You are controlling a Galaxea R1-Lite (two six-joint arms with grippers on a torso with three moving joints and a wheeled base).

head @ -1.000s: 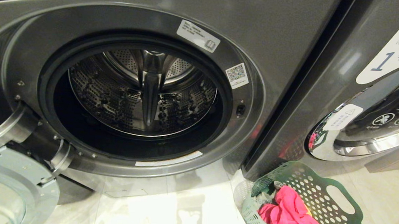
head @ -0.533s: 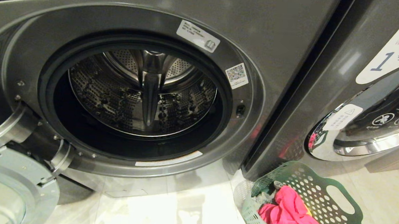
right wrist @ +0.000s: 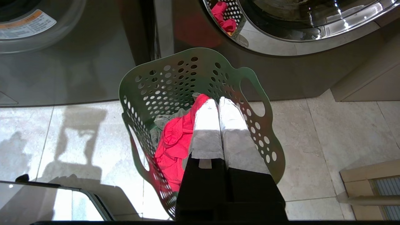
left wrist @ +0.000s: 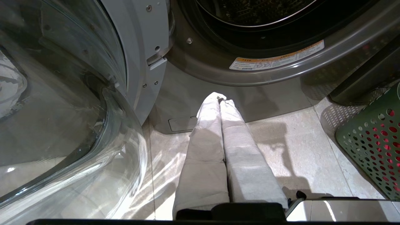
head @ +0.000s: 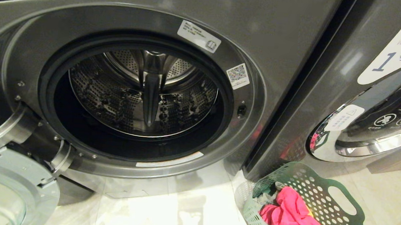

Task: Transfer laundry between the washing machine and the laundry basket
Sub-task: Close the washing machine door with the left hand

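While the drum (head: 141, 93) of the open washing machine (head: 194, 4) shows empty, pink garment (head: 292, 220) lying in green laundry basket (head: 336, 209): nothing transferred yet. Right gripper (right wrist: 218, 103) above basket, fingers pressed together, holding nothing; left gripper (left wrist: 220, 99) likewise, near floor.

Laundry room, likely shared: two front-load washers (head: 144, 97) side by side, numbered "Washer 1" label (head: 398, 49), tiled floor (head: 185, 215), basket (head: 321, 208).
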